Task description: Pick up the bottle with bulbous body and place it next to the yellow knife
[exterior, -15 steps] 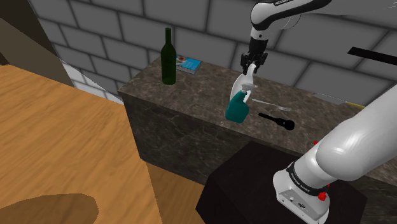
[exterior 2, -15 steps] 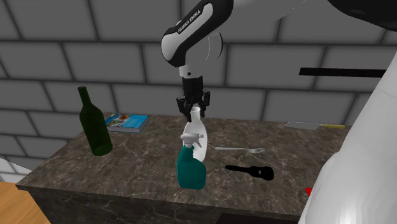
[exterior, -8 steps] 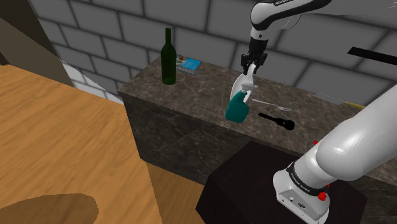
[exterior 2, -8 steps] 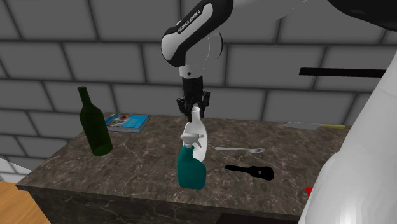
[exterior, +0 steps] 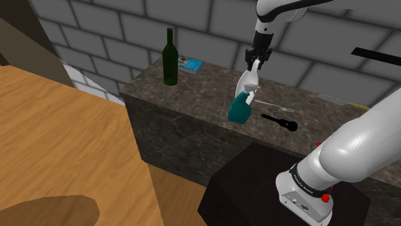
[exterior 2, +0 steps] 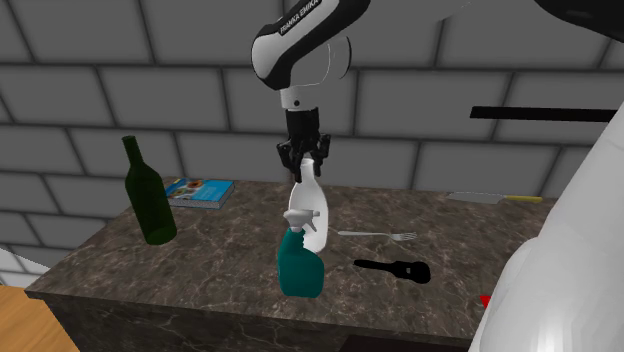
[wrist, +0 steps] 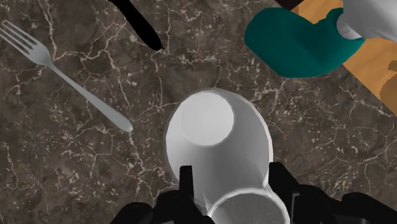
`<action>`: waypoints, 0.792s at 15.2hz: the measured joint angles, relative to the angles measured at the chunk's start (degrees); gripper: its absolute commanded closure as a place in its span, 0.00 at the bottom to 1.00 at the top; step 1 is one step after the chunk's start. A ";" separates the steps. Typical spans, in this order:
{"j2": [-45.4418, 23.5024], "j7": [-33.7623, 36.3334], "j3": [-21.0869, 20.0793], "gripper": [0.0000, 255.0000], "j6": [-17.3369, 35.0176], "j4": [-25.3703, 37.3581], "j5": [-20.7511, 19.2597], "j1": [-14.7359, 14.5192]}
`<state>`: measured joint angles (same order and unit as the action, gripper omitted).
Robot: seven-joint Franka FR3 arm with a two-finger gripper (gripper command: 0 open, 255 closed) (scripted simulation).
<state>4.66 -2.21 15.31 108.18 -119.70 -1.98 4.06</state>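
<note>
My gripper (exterior 2: 305,165) is shut on the neck of a white bottle (exterior 2: 309,214) with a bulbous body, which leans a little over the dark marble counter (exterior 2: 200,250). From the shoulder view, the gripper (exterior: 256,64) comes down from above onto that bottle (exterior: 248,81). In the wrist view the black fingers (wrist: 186,186) clasp the neck on both sides, and the bottle's round body (wrist: 216,140) points away from my gripper (wrist: 232,197). The yellow-handled knife (exterior: 344,101) (exterior 2: 497,198) lies far along the counter, near the wall.
A teal spray bottle (exterior 2: 299,266) (exterior: 238,111) (wrist: 299,41) stands right in front of the white bottle. A fork (exterior 2: 380,235) (wrist: 63,70) and a black tool (exterior 2: 392,268) (exterior: 279,121) lie between it and the knife. A green wine bottle (exterior: 169,58) and a book (exterior: 191,64) are at the counter's other end.
The fingers have closed on the bottle's neck. The hand has risen slightly, with the white bottle shifting a little with it.
</note>
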 measured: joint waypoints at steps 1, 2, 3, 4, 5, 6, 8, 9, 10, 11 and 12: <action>0.17 -0.02 0.01 1.00 -0.64 0.48 -0.04 0.01; 0.33 -0.02 0.00 1.00 -1.27 0.94 -0.08 0.02; 0.64 0.07 -0.05 1.00 -2.03 1.40 -0.14 -0.01; 0.73 0.08 -0.07 1.00 -2.82 2.11 -0.15 -0.02; 0.80 0.07 -0.08 1.00 -3.70 2.91 -0.15 -0.02; 1.09 0.11 -0.11 1.00 -4.43 3.37 -0.21 -0.03; 1.34 0.13 -0.14 1.00 -5.93 4.63 -0.26 -0.05; 1.33 0.11 -0.15 1.00 -6.81 5.52 -0.25 -0.06; 1.41 -0.02 -0.10 1.00 -7.56 6.20 -0.28 -0.01; 1.50 0.03 -0.13 1.00 -8.18 6.72 -0.29 -0.03; 1.58 0.10 -0.19 1.00 -8.94 7.41 -0.29 -0.08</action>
<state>6.23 -2.11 15.12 99.24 -112.29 -2.26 3.99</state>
